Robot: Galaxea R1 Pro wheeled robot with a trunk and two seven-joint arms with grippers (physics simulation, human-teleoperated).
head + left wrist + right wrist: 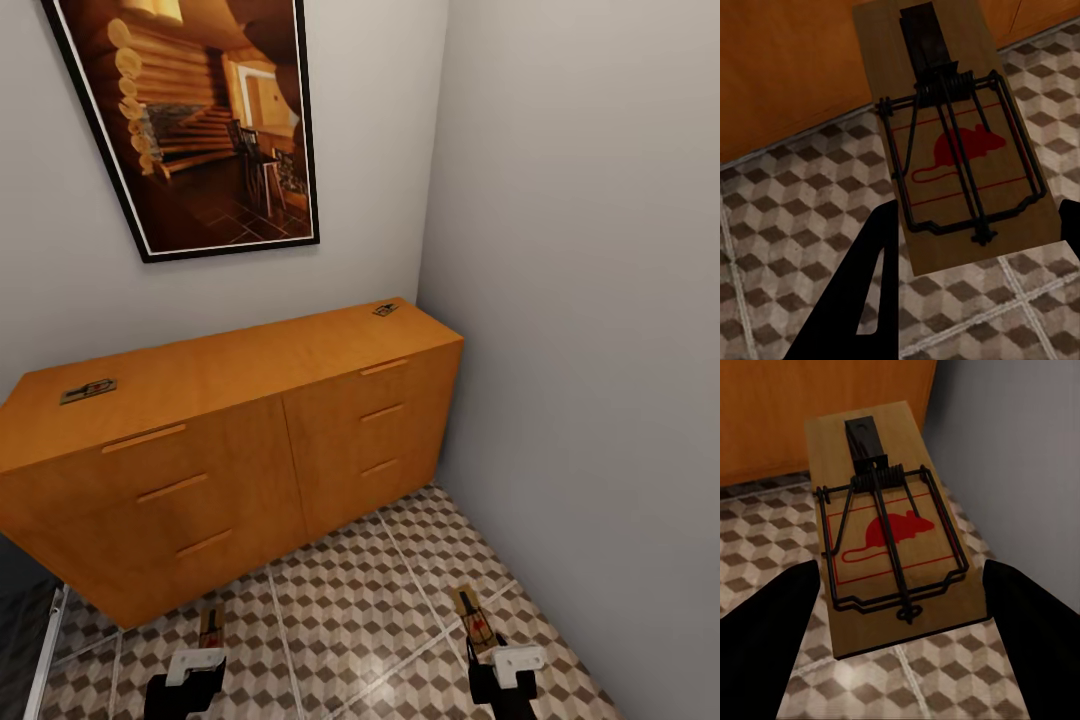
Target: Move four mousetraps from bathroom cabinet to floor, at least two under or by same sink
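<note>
The orange-brown cabinet (240, 440) stands against the wall, its drawers closed. Two mousetraps lie on its flat top, one near the left end (88, 390) and one at the far right corner (385, 309). Low over the cube-patterned bathroom floor (350, 610), my left gripper (197, 662) is shut on a third mousetrap (210, 628) (960, 150). My right gripper (512, 662) is shut on another mousetrap (475, 618) (896, 540). In both wrist views a wooden slab with a red mouse print sits between the dark fingers (862, 300) (772, 637). The bathroom sink is out of view.
A grey wall (600, 300) closes the right side, close to my right gripper. A framed cabin picture (200, 120) hangs above the cabinet. A white edge (45, 650) and a darker area lie at the lower left. Open tiles stretch between the grippers and the cabinet front.
</note>
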